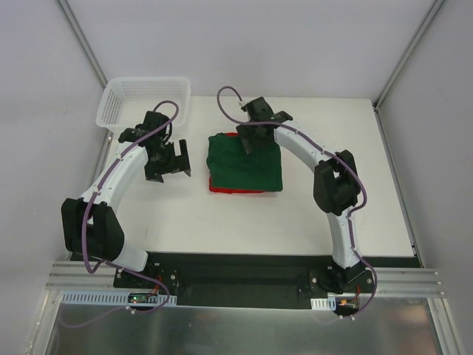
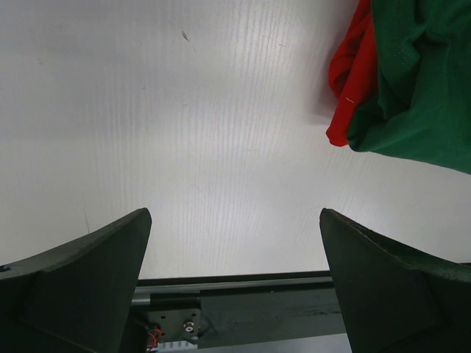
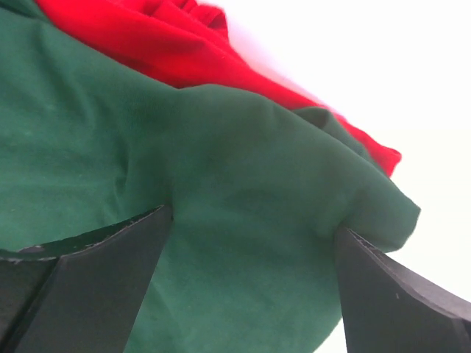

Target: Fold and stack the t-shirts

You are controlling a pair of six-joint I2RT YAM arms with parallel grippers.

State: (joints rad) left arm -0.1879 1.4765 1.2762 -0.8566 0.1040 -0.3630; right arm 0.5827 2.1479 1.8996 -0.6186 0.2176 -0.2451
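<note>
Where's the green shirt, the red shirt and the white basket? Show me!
green shirt (image 1: 247,161), top view, the middle of its folded top side.
red shirt (image 2: 349,73), left wrist view, the edge peeking out beside the green one.
basket (image 1: 108,103), top view, its left mesh wall.

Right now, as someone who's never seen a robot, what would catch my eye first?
A folded dark green t-shirt lies on a red t-shirt in the middle of the white table. The right arm reaches over the green shirt's far edge, jaws wide open. The left arm hangs beside the pile, jaws open over bare table, near a white mesh basket at the far left corner.
</note>
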